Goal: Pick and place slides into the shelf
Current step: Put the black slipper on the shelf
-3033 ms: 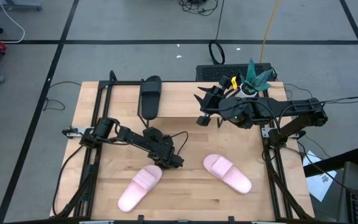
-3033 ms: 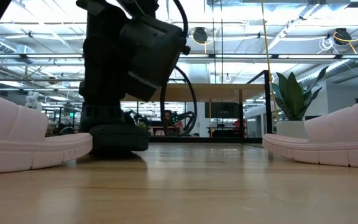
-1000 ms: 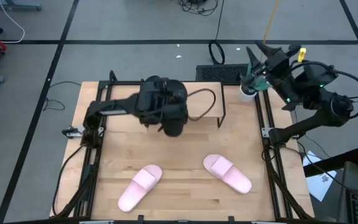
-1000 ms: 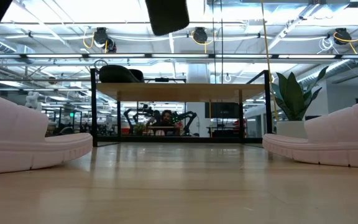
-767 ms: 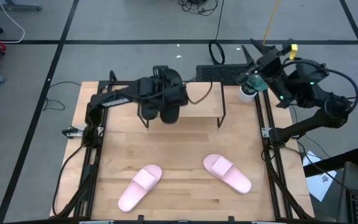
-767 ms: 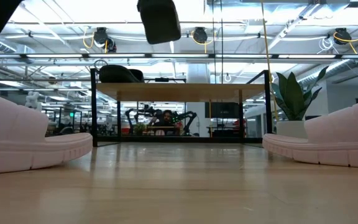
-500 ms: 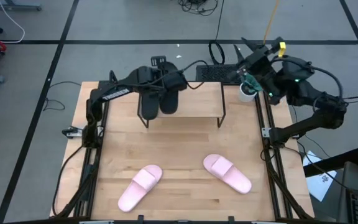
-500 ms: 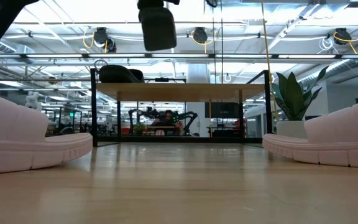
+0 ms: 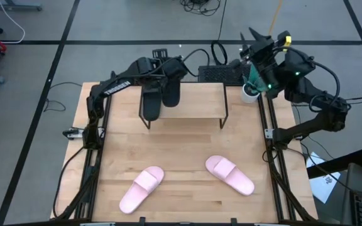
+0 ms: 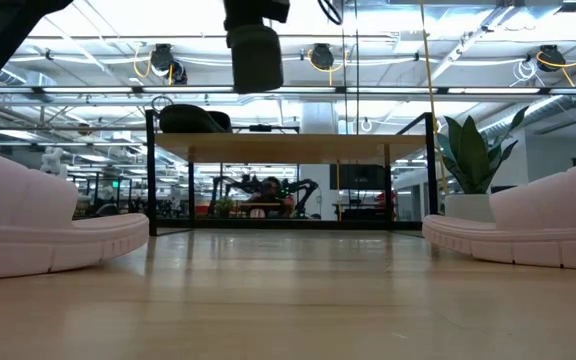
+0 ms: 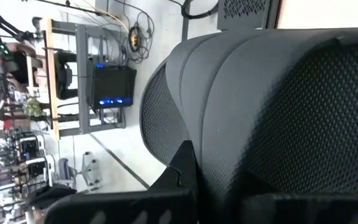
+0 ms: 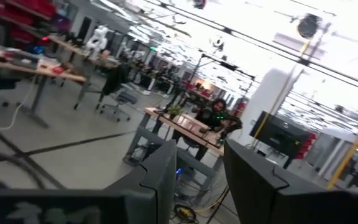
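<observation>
My left gripper (image 9: 168, 69) is shut on a black slide (image 9: 171, 91) and holds it in the air over the far part of the shelf (image 9: 197, 100). In the low view that slide (image 10: 255, 55) hangs above the shelf's plank (image 10: 298, 146). A second black slide (image 9: 151, 102) lies sole down on the plank's left end. Two pale pink slides (image 9: 142, 188) (image 9: 230, 174) rest on their soles on the near tabletop. My right gripper (image 12: 194, 180) is open and raised beyond the table's far right corner, touching nothing. My left gripper grips the black slide at its far end (image 9: 170, 78), reaching over it from the table's left. The slide is lifted clear and extends from the fingers toward the near edge. In the wrist view one finger (image 11: 180, 169) lies against the slide's textured surface (image 11: 303, 118); the rest of the hold is hidden.
A potted plant (image 9: 251, 88) stands at the table's far right corner, just right of the shelf. The plank's right part (image 9: 209, 103) is bare. Open tabletop lies between the shelf and the pink slides. Black frame rails run along both table sides.
My left gripper has carried the black slide from in front of the shelf toward the table's far edge, and it now hangs over the shelf beside the other black slide. My right gripper has swung a little toward the far edge while staying open.
</observation>
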Action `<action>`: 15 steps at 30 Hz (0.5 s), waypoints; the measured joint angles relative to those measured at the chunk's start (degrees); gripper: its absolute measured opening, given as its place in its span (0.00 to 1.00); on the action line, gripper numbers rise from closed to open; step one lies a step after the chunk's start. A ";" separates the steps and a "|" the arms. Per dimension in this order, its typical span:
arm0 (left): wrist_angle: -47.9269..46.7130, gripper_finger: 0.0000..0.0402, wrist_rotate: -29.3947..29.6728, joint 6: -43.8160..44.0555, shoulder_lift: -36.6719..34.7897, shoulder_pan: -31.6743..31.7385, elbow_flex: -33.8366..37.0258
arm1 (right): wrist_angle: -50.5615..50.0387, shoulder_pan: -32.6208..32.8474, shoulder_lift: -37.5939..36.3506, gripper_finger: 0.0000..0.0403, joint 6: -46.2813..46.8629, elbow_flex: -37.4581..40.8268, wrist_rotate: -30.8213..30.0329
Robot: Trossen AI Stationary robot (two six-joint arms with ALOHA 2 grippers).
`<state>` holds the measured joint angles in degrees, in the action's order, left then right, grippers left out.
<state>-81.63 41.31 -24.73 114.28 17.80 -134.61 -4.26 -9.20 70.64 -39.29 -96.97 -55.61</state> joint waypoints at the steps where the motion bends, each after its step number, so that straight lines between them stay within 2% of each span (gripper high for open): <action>1: -0.11 0.00 -0.52 0.41 0.00 -0.03 0.00 | 0.36 -0.38 -0.06 0.31 -0.43 0.00 0.00; 4: 0.32 0.00 -2.97 1.20 0.41 -0.58 0.00 | 0.49 -1.44 -0.05 0.31 -0.64 0.00 0.00; 15: -0.32 0.00 -2.64 0.42 6.29 -2.26 0.11 | -0.71 -1.87 -0.01 0.31 -1.01 0.00 0.03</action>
<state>-81.94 38.67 -24.32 120.57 15.54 -134.50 -4.97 -11.07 70.63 -40.30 -96.97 -55.59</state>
